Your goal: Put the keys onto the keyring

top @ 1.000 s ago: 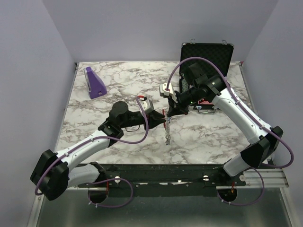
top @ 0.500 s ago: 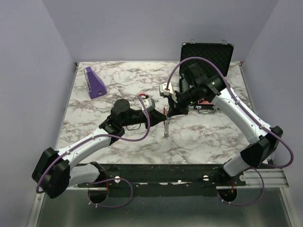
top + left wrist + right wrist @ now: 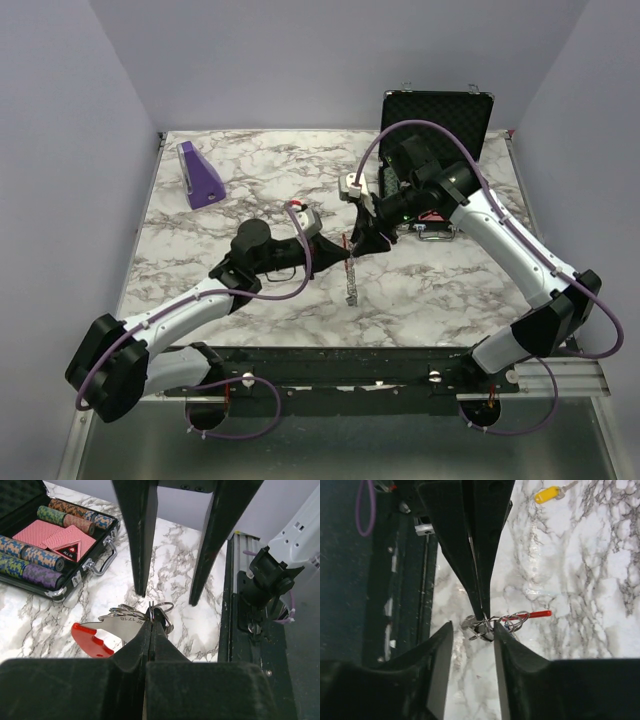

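Observation:
My left gripper [image 3: 151, 611] is shut on the wire ring of the keyring [image 3: 120, 624], a silver plate with a red clip [image 3: 90, 640]. It holds the ring above the table; the bunch hangs below in the top view [image 3: 350, 280]. My right gripper [image 3: 473, 626] is open, and its fingers [image 3: 140, 540] stand on either side of the ring just beyond the left fingertips. The ring [image 3: 492, 620] sits between my right fingertips, with the red clip [image 3: 532, 614] sticking out to the right. A yellow-headed key [image 3: 547, 493] lies alone on the marble. In the top view the two grippers meet at the table's middle, left [image 3: 338, 246] and right [image 3: 363, 238].
An open black case [image 3: 107, 545] of poker chips and red cards lies behind the right arm, also in the top view [image 3: 436, 108]. A purple wedge block [image 3: 200, 175] stands at the back left. The black frame rail [image 3: 235, 605] runs along the table's near edge.
The left arm barely moved, and its gripper closed on the ring. The hanging keyring swung slightly. The right gripper has shifted a little above it.

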You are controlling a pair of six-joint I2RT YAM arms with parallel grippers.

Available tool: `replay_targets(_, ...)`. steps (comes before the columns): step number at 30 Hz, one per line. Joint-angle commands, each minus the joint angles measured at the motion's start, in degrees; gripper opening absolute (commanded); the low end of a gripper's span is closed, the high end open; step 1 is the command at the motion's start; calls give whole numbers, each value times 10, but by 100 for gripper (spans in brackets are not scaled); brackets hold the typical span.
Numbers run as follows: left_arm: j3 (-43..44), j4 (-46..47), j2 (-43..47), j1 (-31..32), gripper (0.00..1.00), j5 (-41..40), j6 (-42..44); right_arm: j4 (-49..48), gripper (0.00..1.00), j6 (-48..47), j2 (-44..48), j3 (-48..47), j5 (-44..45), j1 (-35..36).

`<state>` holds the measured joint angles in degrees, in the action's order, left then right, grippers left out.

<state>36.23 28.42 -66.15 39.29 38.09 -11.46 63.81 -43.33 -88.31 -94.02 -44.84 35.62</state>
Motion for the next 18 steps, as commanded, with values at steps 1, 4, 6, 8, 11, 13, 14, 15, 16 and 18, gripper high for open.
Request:
replay_targets(1, -55, 144, 40, 2, 0, -49, -101, -47, 50, 78, 36, 22, -91, -27)
replay_targets(4, -96, 224, 53, 2, 0, -96, -158, -83, 54, 126, 52, 37, -139, -51)
replay_targets(6, -115, 268, 59, 2, 0, -128, -195, -96, 54, 135, 60, 50, -139, -52)
replay_targets(8, -129, 310, 60, 2, 0, -161, -227, -110, 54, 135, 70, 67, -127, -51)
replay_targets(11, -143, 355, 58, 3, 0, -204, -258, -167, 54, 177, 82, 95, -104, -52)
replay_targets(13, -151, 375, 58, 4, 0, -230, -265, -190, 54, 192, 83, 96, -99, -51)
replay_targets(14, -154, 382, 56, 5, 0, -239, -263, -199, 55, 199, 82, 96, -96, -51)
replay_targets(15, -153, 382, 56, 7, 0, -249, -260, -207, 57, 206, 78, 92, -86, -50)
replay_targets(16, -152, 381, 54, 9, 0, -259, -253, -214, 57, 211, 75, 86, -82, -49)
replay_targets(18, -148, 375, 52, 14, 0, -274, -240, -217, 59, 208, 67, 68, -71, -49)
